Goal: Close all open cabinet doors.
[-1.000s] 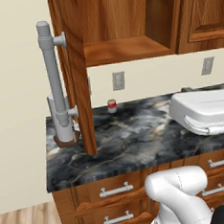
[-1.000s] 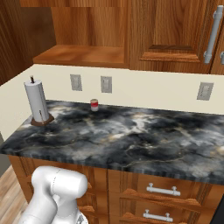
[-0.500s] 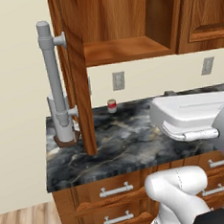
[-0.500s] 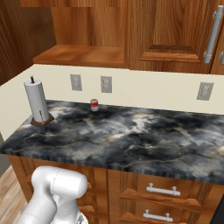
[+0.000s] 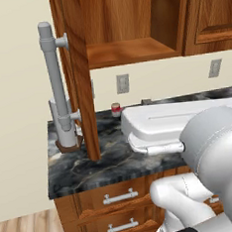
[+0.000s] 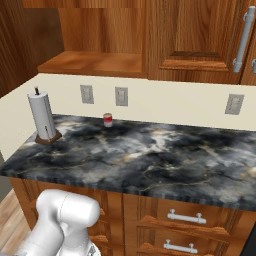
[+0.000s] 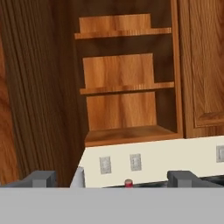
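Observation:
One upper cabinet door (image 5: 79, 71) stands open, swung out over the counter's left end and seen edge-on, its long grey bar handle (image 5: 55, 78) facing left. In the hand view this open door (image 7: 39, 87) is the dark wood at the left, beside the bare shelves (image 7: 127, 78) of the open cabinet. To the right of the opening, the neighbouring door (image 7: 203, 65) is shut; the right base view shows this shut door (image 6: 200, 35) with its handle (image 6: 242, 37). My gripper (image 7: 113, 180) is open with nothing between its fingertips (image 7: 39, 178), well back from the cabinet and facing the shelves.
A paper towel holder (image 6: 42, 117) stands at the left end of the dark marble counter (image 6: 150, 155), just behind the open door. A small red-banded jar (image 6: 107, 120) sits by the wall outlets (image 6: 121, 96). Drawers (image 5: 117, 197) lie below the counter. My white arm (image 5: 158, 124) reaches over the counter.
In the left base view my arm has swung leftward over the counter and looms larger in front. The cabinet doors and the counter items have not moved.

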